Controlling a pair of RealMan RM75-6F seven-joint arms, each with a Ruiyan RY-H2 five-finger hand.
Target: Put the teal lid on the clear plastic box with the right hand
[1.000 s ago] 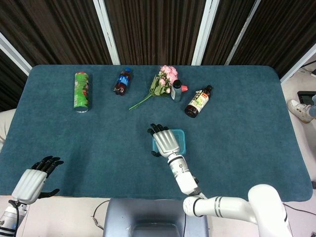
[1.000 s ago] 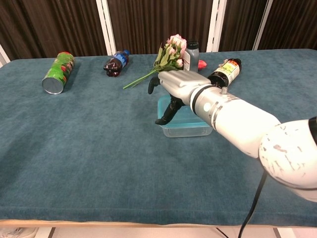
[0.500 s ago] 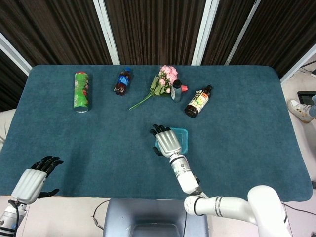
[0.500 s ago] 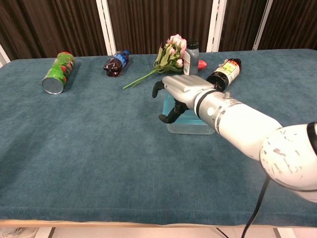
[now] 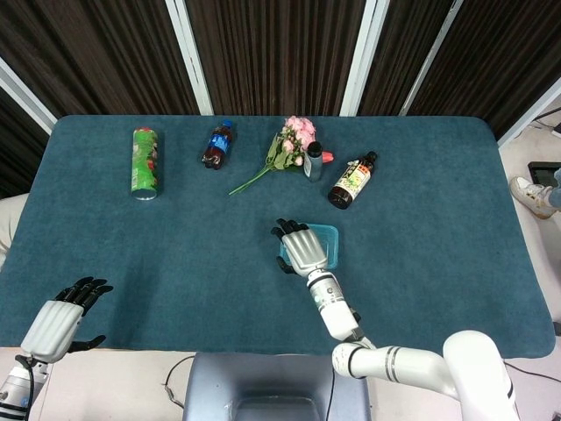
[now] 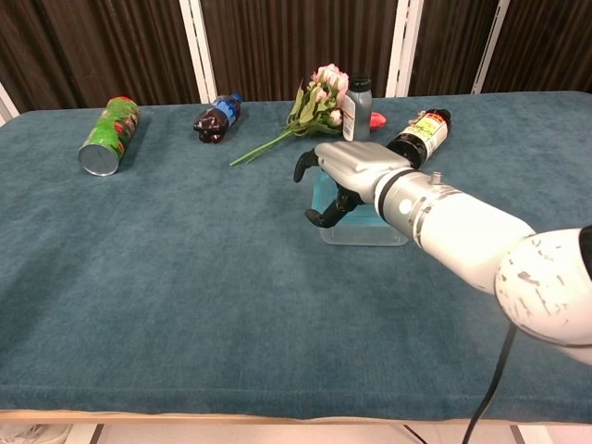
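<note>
The teal lid lies on top of the clear plastic box near the middle of the table. My right hand lies palm down over the lid, covering most of it. Its dark fingers curl down over the left edge of the lid and box. In the chest view the same right hand hides the box's top. My left hand hovers open at the table's near left corner, fingers apart and holding nothing.
Along the far side lie a green can, a cola bottle, a bunch of pink roses, a small grey bottle and a dark bottle with a yellow label. Blue cloth covers the table.
My right hand has shifted to the right and slightly farther from me, and the box with the lid has moved along under it. The left hand has stayed still.
</note>
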